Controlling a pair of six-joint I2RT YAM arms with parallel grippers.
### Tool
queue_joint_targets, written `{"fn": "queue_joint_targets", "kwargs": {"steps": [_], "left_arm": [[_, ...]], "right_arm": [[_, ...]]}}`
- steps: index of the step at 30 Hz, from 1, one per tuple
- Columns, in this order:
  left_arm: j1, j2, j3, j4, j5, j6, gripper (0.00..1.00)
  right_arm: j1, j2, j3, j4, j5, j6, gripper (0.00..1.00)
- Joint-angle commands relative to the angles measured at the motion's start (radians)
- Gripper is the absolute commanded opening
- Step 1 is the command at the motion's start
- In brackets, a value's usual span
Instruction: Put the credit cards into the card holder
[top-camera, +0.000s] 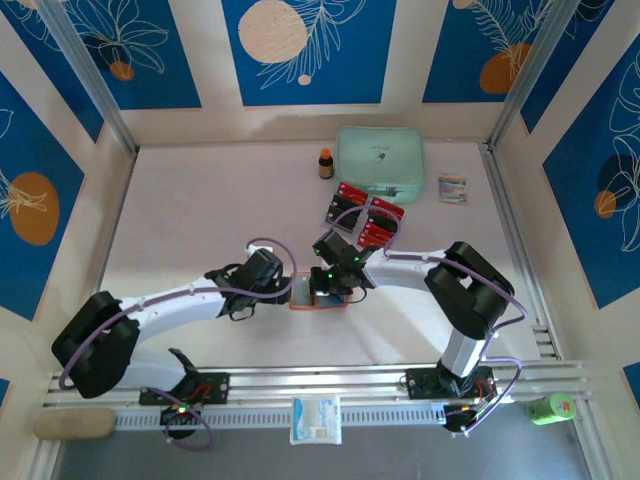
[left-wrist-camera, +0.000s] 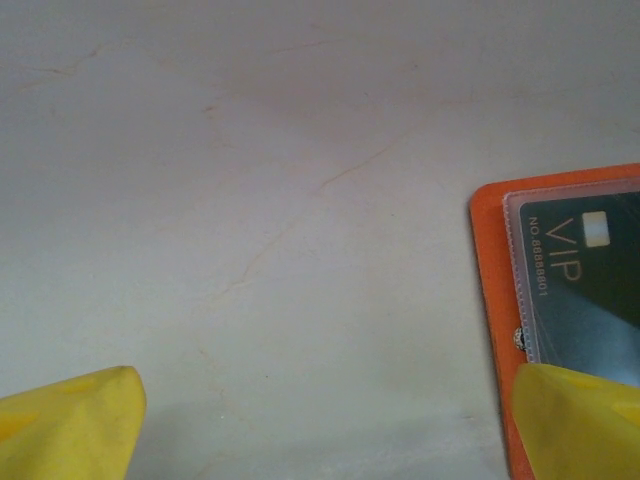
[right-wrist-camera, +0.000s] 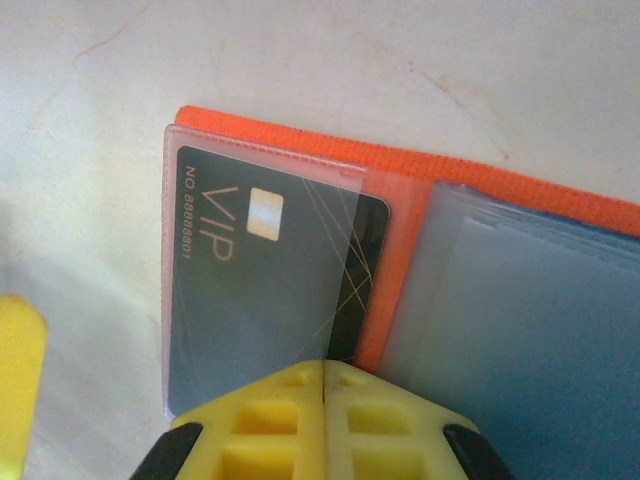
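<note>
The orange card holder (top-camera: 318, 300) lies open on the table between both arms. A black credit card (right-wrist-camera: 250, 300) marked VIP sits in its clear left sleeve, with the card's right edge sticking out past the sleeve. My right gripper (right-wrist-camera: 325, 375) is shut, its tips resting on the near edge of that card. My left gripper (left-wrist-camera: 330, 430) is open over bare table at the card holder's (left-wrist-camera: 488, 300) left edge, and its right finger (left-wrist-camera: 580, 420) overlaps the orange corner. Several red credit cards (top-camera: 362, 215) lie loose behind the card holder.
A mint-green zip pouch (top-camera: 380, 160) stands at the back with a small brown bottle (top-camera: 326, 163) on its left. A small packet (top-camera: 452, 188) lies on the pouch's right. A white packet (top-camera: 316, 420) and a green object (top-camera: 548, 408) sit by the front rail.
</note>
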Motion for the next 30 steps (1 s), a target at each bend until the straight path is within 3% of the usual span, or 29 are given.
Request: {"fn": "queue_joint_targets", "kwargs": {"steps": [1,12,30], "left_arm": [[0.003,0.023,0.026,0.018,0.039,0.024,0.94],[0.002,0.096,0.046,0.082,0.080,0.029,0.94],[0.002,0.094,0.017,0.091,0.073,0.022,0.94]], "right_arm": [[-0.007,-0.042,-0.006,-0.010,-0.022,0.006,0.00],[-0.018,-0.051,-0.002,-0.013,-0.024,0.003,0.00],[-0.073,-0.037,0.008,-0.009,-0.043,-0.022,0.00]]}}
